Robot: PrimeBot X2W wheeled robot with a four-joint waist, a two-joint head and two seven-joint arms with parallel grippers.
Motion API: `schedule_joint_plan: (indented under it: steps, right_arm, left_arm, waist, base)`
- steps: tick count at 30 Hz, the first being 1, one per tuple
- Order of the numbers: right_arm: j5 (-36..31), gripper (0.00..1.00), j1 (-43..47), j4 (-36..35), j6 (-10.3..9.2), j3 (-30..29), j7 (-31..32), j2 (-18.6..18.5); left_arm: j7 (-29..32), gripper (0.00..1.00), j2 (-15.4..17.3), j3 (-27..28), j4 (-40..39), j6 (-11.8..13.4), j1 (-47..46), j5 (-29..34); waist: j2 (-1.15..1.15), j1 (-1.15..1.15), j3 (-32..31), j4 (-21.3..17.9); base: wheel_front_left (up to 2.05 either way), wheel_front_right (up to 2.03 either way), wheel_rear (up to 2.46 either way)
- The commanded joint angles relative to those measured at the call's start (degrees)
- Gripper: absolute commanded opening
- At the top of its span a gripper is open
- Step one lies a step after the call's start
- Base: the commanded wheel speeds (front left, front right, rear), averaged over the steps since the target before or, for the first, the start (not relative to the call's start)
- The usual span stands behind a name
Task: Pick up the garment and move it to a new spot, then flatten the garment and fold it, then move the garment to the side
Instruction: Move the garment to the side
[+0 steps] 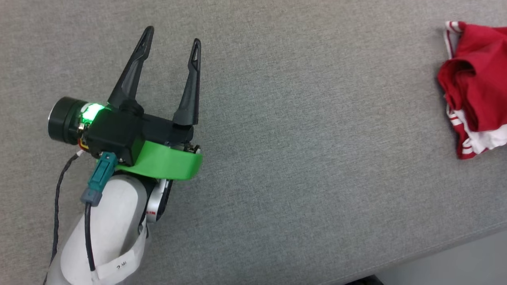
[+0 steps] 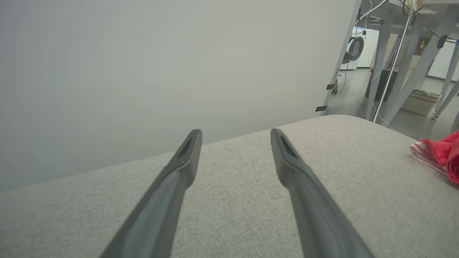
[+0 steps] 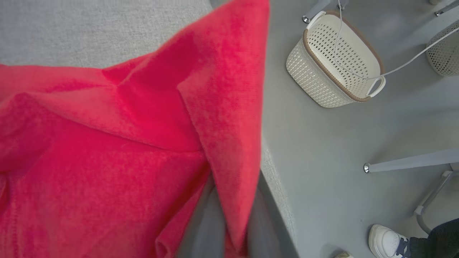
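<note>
The garment [image 1: 475, 79] lies bunched at the right edge of the table [image 1: 277, 118], a red fold pinched in the closed right gripper [image 3: 229, 218], likely so it can be lifted clear. The drop to the floor, where a basket [image 3: 337, 61] stands, is just beside that grip. Open room lies inward: bare grey surface runs to the left gripper [image 1: 172, 35], hovering spread wide and empty.

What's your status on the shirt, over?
Left gripper open, empty, above the table. Right gripper shut on the red shirt, bunched near the table edge. Basket on the floor beyond.
</note>
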Motion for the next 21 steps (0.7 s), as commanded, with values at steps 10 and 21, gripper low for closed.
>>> schedule_joint_plan:
  steps: [10, 21]
  right_arm:
    - [-7.4, 0.00, -5.6, 10.7, -0.10, -7.1, -7.5, 4.4]
    - [-19.2, 1.00, -6.9, 16.9, -0.10, -13.5, -17.5, 6.5]
  left_arm:
    - [-0.5, 1.00, -0.5, -1.9, 0.6, -1.2, -5.6, 1.2]
    - [-2.4, 1.00, -1.0, -1.7, 3.0, -0.6, -4.3, -0.1]
  waist:
    - [0.00, -0.01, 8.0, 2.1]
    - [0.00, -0.01, 4.5, 3.1]
  base:
    - [0.00, 0.00, 0.00]
    - [0.00, 0.00, 0.00]
